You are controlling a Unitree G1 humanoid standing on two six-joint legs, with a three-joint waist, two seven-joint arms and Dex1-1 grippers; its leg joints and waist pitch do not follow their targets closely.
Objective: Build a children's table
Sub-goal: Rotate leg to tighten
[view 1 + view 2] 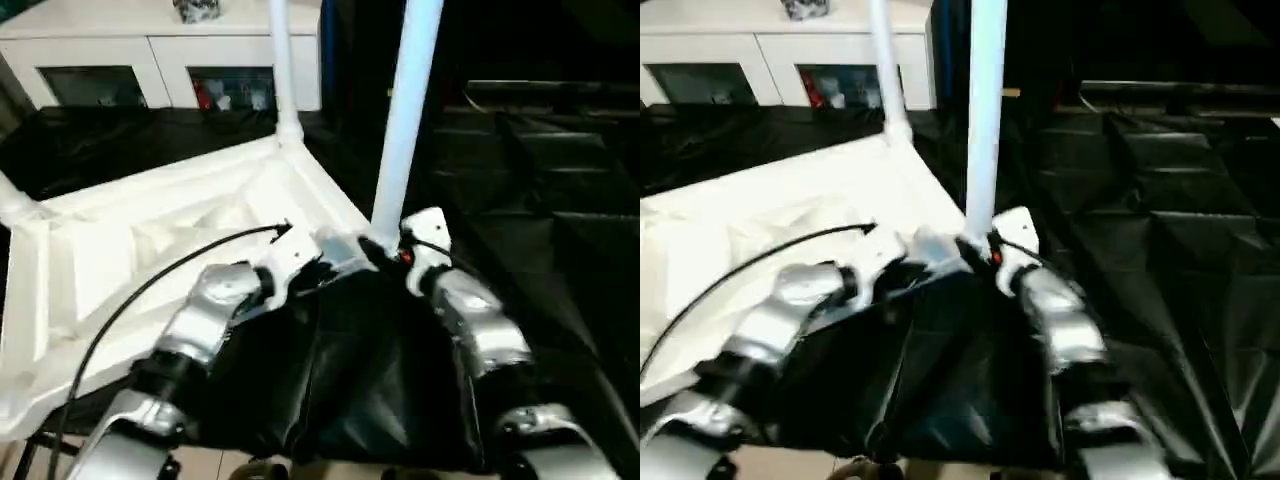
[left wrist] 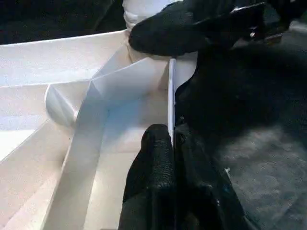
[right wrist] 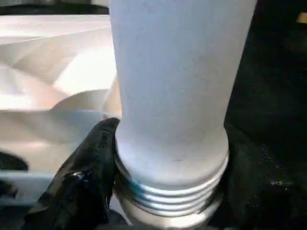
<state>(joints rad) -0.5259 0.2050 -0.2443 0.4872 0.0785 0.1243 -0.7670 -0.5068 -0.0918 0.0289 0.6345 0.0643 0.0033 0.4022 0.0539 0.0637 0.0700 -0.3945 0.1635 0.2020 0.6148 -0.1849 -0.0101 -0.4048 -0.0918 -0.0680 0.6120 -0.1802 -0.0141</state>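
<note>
The white tabletop [image 1: 150, 250] lies upside down, its ribbed underside facing up. One white leg [image 1: 283, 70] stands upright in the far corner socket. A second leg [image 1: 405, 120] stands at the near right corner, and its threaded base [image 3: 170, 196] shows just above the socket. My right gripper [image 1: 385, 245] is closed around that base, with a black finger [image 3: 86, 177] pressed on each side of it. My left gripper [image 2: 171, 136] is shut on the tabletop's thin rim wall [image 2: 170, 96], right beside that corner.
Crinkled black sheeting [image 1: 540, 180] covers the surface to the right and in front of the tabletop. A white cabinet with glass doors [image 1: 160, 60] stands at the back. A black cable [image 1: 150, 290] arcs over my left forearm.
</note>
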